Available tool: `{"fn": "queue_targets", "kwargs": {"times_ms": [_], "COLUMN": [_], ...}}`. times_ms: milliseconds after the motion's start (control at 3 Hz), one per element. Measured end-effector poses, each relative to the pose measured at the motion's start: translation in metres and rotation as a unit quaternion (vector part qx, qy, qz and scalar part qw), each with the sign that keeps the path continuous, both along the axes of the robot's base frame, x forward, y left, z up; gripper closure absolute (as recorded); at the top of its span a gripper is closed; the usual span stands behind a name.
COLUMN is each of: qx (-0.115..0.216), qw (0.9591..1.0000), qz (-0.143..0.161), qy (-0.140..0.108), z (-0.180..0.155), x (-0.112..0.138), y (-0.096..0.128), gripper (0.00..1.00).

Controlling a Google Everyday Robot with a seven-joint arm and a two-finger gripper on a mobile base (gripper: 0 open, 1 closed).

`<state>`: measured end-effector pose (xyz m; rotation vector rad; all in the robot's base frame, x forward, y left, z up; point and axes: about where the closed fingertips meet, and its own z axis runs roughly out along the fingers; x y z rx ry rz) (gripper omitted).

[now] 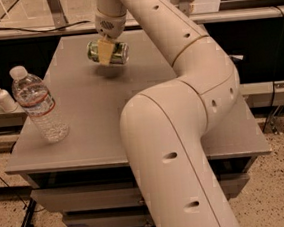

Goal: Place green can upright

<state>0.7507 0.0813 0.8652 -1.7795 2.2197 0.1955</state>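
Small metallic green drink can (119, 54) with silver ends is pinched in the two-finger gripper (107, 56), lying on its side with its long axis roughly level, not upright. One pale yellow finger (105, 49) crosses the front of the can at mid-body; the other finger is hidden behind it. Jaws are clamped across the can's body, with green showing on both sides of the front finger.

The can looks clear of the surface: a dark shadow sits on the flat grey table top (97, 120) directly under the gripper, apart from the can's lower edge. This is over the far part of the table.

The cream-coloured jointed robot arm (180, 96) comes down to the gripper from above, then runs toward the camera on the picture's right and fills the foreground.

Clear plastic water bottle (38, 108) with white cap and red-striped label stands upright, well apart from the gripper, nearer the camera and to the picture's left, close to the table's left edge.

Small white pump bottle (2, 96) sits further left than the water bottle, past the table edge. Grey drawer fronts (85, 199) show under the table top.
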Motion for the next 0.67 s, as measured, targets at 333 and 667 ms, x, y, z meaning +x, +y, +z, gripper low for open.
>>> {"fn": "queue_targets", "kwargs": {"times_ms": [333, 667], "qx": [0.043, 0.116], "qw": [0.9991, 0.9930], "qz": [-0.001, -0.018], "qy": [0.002, 0.005], "z": [0.027, 0.054], "x": [-0.012, -0.032], "y": [-0.006, -0.021], "gripper": [1.00, 1.00]}}
